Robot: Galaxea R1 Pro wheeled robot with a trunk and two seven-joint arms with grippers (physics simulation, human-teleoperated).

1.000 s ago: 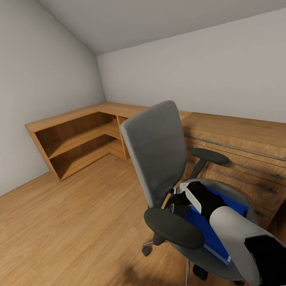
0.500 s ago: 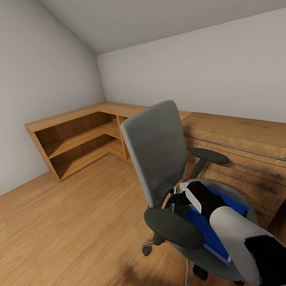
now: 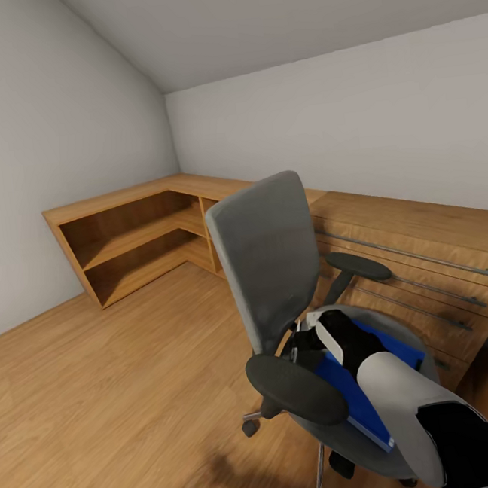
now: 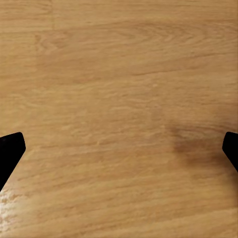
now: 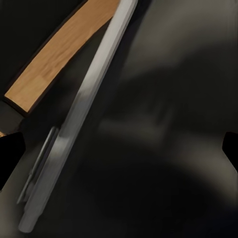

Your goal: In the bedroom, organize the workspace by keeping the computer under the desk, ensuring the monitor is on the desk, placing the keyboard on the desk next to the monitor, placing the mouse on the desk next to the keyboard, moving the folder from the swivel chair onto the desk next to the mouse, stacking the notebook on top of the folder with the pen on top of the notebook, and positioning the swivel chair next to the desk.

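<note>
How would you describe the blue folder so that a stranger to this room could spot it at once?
Find the grey-backed swivel chair with dark armrests standing in front of the light-wood dresser with long metal handles. On its seat lies the flat bright blue rectangular folder with a white edge, partly under the robot's right arm, the one vivid blue thing there.

The swivel chair (image 3: 277, 270) stands upright on the wood floor, grey back facing the camera. The blue folder (image 3: 360, 397) lies flat on its seat, partly hidden.

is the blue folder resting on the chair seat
Touching. The head view shows the blue folder lying flat on the swivel chair seat, no gap under its white edge.
</note>
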